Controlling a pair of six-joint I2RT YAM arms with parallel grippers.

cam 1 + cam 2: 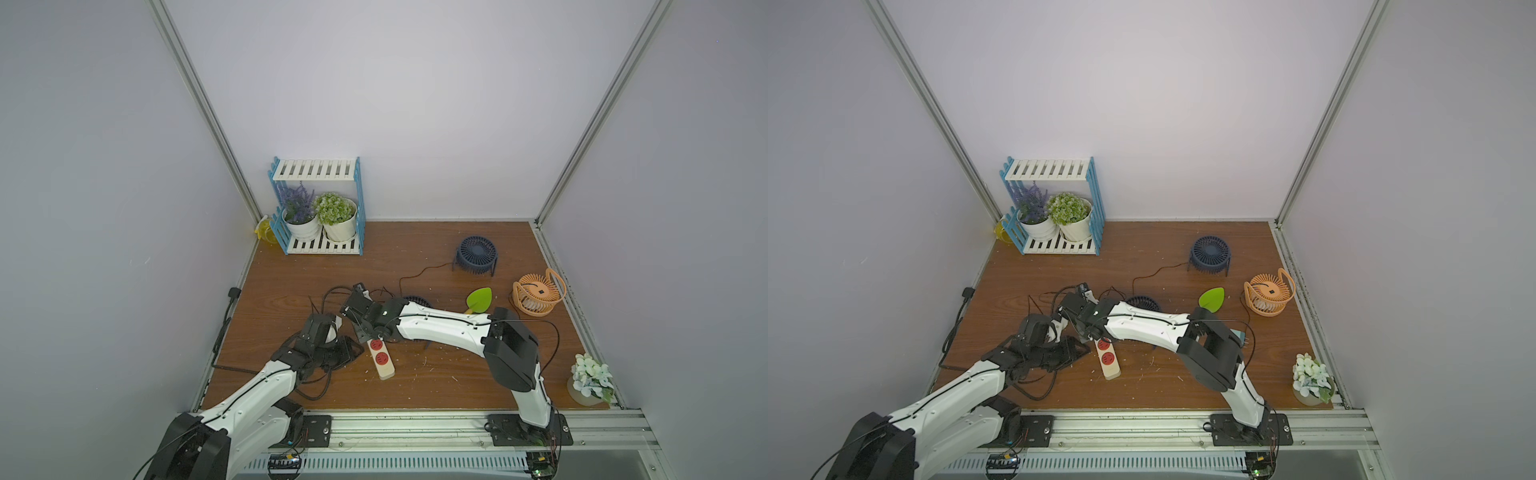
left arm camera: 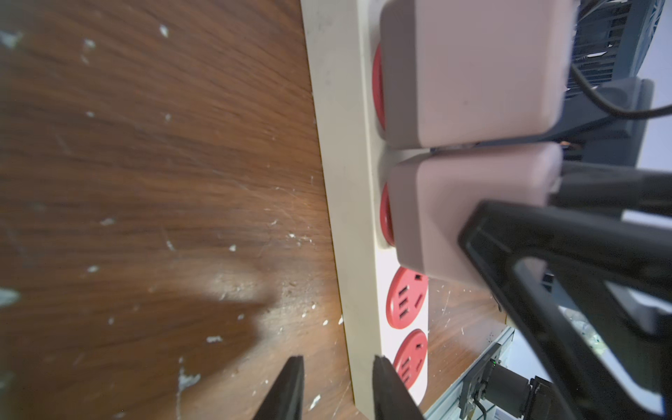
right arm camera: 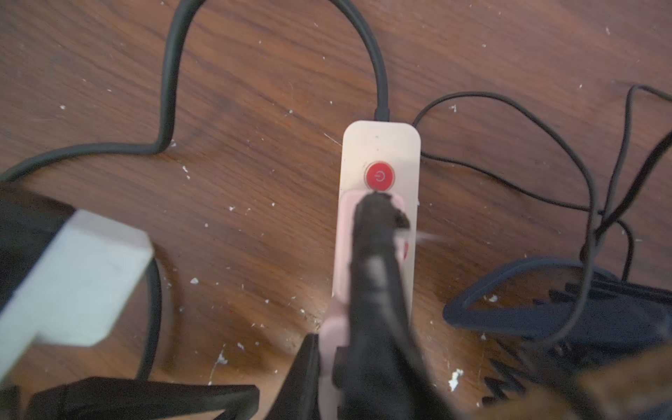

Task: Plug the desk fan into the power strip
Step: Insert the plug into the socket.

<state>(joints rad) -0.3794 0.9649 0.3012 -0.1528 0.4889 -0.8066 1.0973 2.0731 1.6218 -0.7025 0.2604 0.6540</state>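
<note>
Found strip flat on counter, long axis 11-to-5 o'clock. Saw right jaws clamped on pink plug over its 11 o'clock end; left jaws apart, empty, at its 9 o'clock. Judged right arm nearer, push straight down.

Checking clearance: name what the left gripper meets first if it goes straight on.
Probably the power strip: its cream edge sits between the open jaws of the left gripper. Depth is unclear.
</note>
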